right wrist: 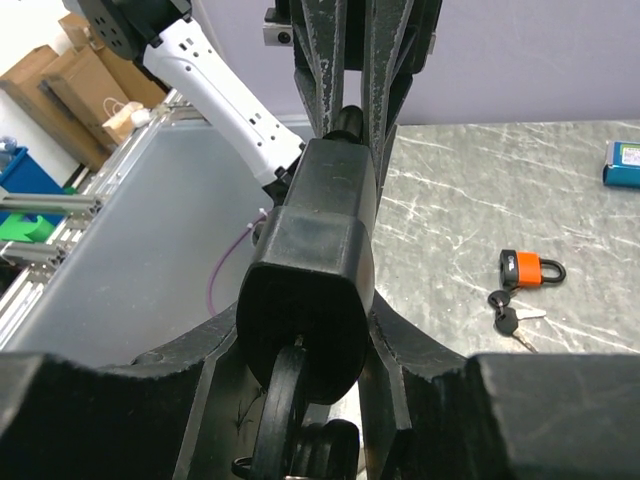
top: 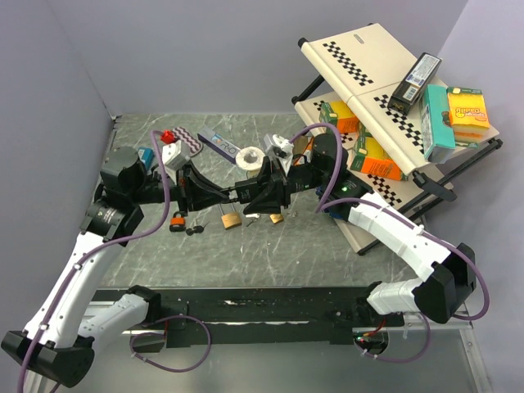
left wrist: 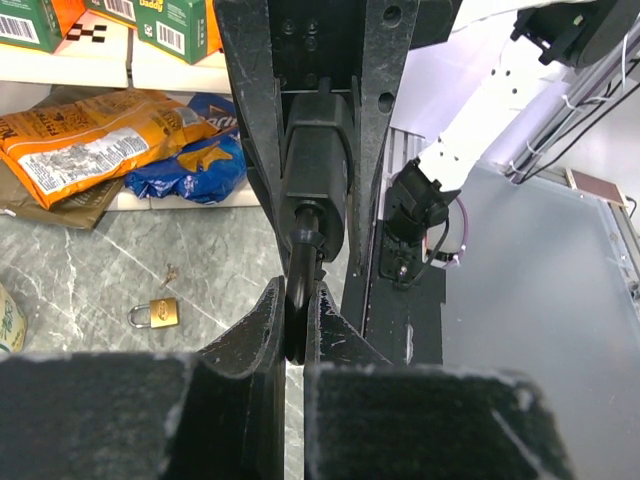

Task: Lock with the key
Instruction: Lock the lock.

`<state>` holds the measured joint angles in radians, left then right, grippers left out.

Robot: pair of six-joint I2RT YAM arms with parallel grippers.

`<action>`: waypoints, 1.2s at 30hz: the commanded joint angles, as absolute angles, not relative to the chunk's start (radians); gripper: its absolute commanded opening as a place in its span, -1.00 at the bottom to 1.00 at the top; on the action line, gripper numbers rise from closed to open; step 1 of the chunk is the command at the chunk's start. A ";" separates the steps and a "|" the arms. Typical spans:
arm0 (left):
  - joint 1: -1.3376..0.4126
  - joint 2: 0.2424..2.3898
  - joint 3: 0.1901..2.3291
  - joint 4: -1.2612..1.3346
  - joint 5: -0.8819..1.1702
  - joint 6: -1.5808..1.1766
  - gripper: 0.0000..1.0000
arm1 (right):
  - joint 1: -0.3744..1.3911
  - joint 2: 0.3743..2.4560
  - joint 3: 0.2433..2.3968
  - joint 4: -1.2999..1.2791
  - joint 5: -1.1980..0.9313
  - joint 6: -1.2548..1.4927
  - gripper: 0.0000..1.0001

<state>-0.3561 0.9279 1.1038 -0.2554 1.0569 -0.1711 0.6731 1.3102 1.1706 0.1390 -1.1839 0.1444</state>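
Left tool (left wrist: 295, 325) and right tool (right wrist: 310, 320) tight on black padlock (right wrist: 318, 200), arms outstretched tip-to-tip.

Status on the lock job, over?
Left gripper shut on black padlock, thin end. Right gripper closed around its body. Orange padlock and loose keys lie apart on the table, clear of both.

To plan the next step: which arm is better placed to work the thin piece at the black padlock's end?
Left, likely: the left pincer is shut on the thin piece, while the right pincer only clamps the padlock body.
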 commanded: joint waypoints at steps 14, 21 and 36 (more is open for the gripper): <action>-0.557 0.968 1.074 0.041 0.937 -0.252 -0.98 | 0.778 1.387 1.233 0.213 -1.196 0.166 -0.52; -0.600 0.980 1.062 0.107 0.876 -0.265 -0.98 | 0.805 1.397 1.246 0.195 -1.198 0.144 -0.77; -0.660 1.029 1.025 0.235 0.821 -0.310 -0.98 | 0.833 1.434 1.276 0.230 -1.198 0.172 -1.00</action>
